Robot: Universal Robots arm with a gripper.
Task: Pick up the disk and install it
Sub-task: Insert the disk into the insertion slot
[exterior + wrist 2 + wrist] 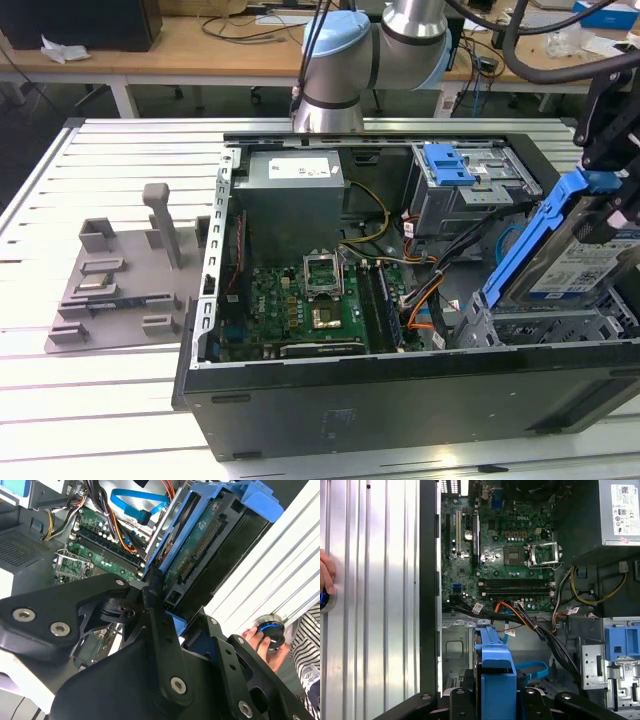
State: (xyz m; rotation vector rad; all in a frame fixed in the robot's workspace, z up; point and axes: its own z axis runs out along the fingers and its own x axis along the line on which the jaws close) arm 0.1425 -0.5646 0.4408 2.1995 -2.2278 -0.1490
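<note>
At the exterior view's left a grey fixture (pixel 120 275) sat on the counter (pixel 110 420), well apart from the work. The open computer case (pixel 380 410) took the middle, with the power supply (pixel 293 195) and motherboard (pixel 300 305) inside and a metal cage (pixel 470 190) with a blue latch further right.

At the far right the tool (pixel 177 617) pinched the disk (pixel 585 268) by its blue bracket (pixel 530 235). It held the disk tilted, low end over the drive bay (pixel 545 328) in the case's corner, not seated. The pick looked done and the install was in hand.

Seating it would likely call for levelling the bracket and squaring it to the bay's walls. Room looked tight: orange and black cables (pixel 428 300) ran just beside the bay, and the case wall stood close on the other side. A person's hand (pixel 325 575) rested on the counter outside that wall.
</note>
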